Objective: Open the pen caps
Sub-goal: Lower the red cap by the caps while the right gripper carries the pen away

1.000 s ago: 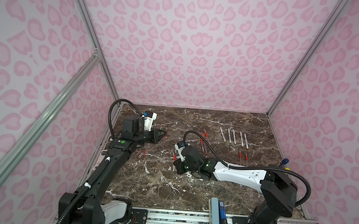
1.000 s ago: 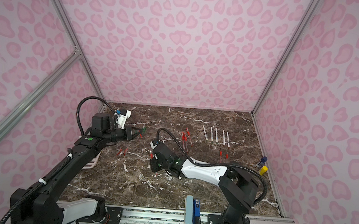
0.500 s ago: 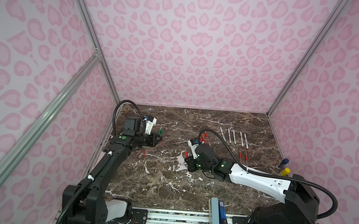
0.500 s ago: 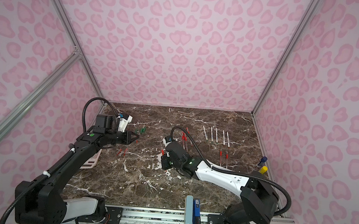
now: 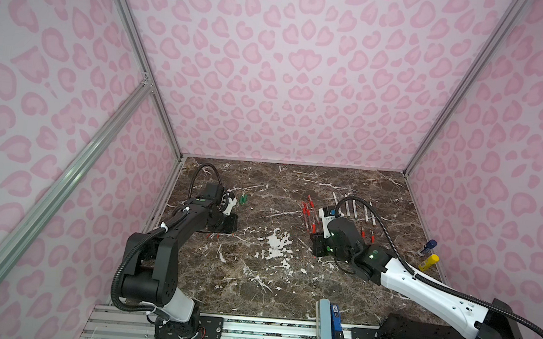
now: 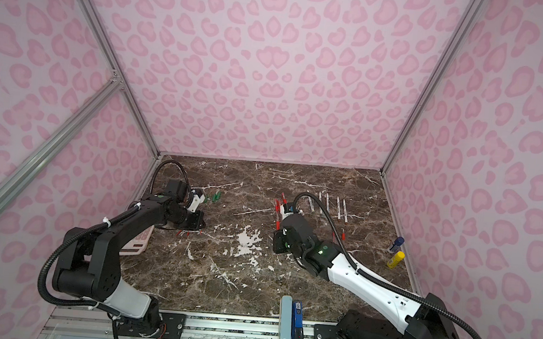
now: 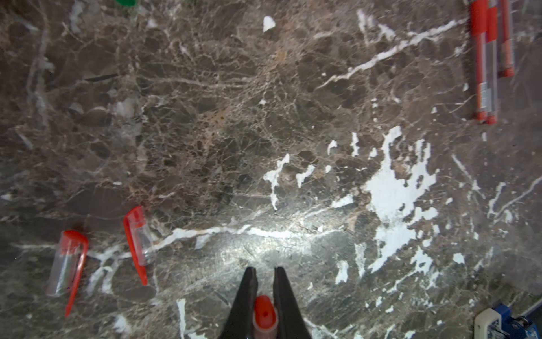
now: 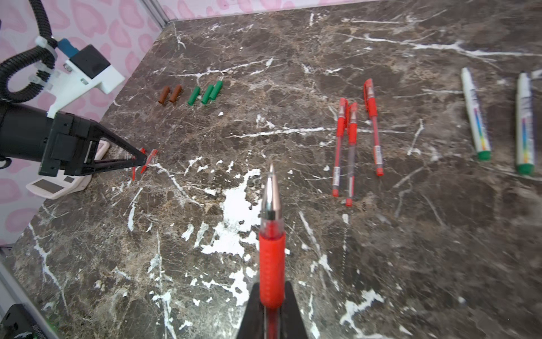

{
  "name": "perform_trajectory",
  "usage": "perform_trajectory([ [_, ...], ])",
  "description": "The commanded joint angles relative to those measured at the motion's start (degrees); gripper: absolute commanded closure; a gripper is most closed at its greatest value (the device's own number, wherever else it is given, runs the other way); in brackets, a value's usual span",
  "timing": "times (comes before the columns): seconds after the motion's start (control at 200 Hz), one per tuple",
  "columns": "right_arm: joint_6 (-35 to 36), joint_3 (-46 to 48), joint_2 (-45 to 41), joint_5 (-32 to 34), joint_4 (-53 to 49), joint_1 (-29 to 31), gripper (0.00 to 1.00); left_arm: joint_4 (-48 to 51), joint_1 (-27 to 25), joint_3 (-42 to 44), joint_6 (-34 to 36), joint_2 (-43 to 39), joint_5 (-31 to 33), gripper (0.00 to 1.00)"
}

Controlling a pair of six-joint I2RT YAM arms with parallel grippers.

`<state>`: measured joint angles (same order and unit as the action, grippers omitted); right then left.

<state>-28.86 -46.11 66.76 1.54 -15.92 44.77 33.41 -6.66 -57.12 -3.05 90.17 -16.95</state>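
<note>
Altogether, two brown caps (image 8: 164, 95), three green caps (image 8: 207, 94), two loose red caps (image 7: 135, 223).

On the marble tabletop (image 5: 287, 279) three capped gel pens (image 8: 351, 141) lie together. Right of them runs a row of marker pens (image 6: 338, 209); far right, by the wall (image 5: 496, 196), two thick tubes (image 5: 427, 248). Far left of the gel pens, five loose caps (image 8: 208, 94) line up. Left and nearer the front, two clip caps (image 7: 136, 234) lie beside the left gripper (image 7: 265, 268), a third cap (image 7: 264, 314) in it. Just before the gel pens sits the right gripper (image 8: 272, 286), an uncapped pen (image 8: 271, 243) in it.
</note>
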Motion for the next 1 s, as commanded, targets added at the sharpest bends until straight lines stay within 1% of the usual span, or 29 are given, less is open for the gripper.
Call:
perform_trajectory([
  [0.0,0.48,2.08,-2.34,1.98,-0.66,-0.68,1.0,0.63,0.0,-1.2,0.61,1.61,4.66,0.97],
  [0.09,-0.03,4.08,-4.54,2.24,0.54,-1.68,1.0,0.34,-0.02,-1.67,-0.04,3.14,6.7,0.97],
  [0.265,-0.1,7.16,-7.98,2.64,0.88,-2.96,1.0,0.89,0.0,-2.85,-0.1,7.0,6.85,0.91],
  [0.455,-0.14,8.53,-10.86,2.48,-0.44,-4.23,1.0,2.45,-0.02,-5.18,-0.33,10.64,7.76,0.9],
  [0.58,-0.55,9.72,-11.81,0.96,-0.6,-5.57,1.0,3.27,0.01,-6.35,-0.85,12.77,7.28,0.88],
  [0.735,-0.28,11.2,-12.78,0.88,-0.25,-6.49,1.0,3.15,0.01,-6.21,-1.35,13.19,7.9,0.84],
  [0.835,-0.42,10.12,-13.02,0.19,-1.99,-7.09,1.0,3.53,-0.05,-6.45,-1.57,12.97,8.24,0.81],
  [0.91,-0.1,10.38,-13.82,0.86,-2.03,-7.3,1.0,3.64,-0.03,-6.43,-1.73,12.16,8.94,0.77],
  [0.995,0.4,10.73,-14.2,0.56,-1.91,-8.23,1.0,3.24,-0.06,-6.01,-2.3,11.55,7.72,0.72],
])
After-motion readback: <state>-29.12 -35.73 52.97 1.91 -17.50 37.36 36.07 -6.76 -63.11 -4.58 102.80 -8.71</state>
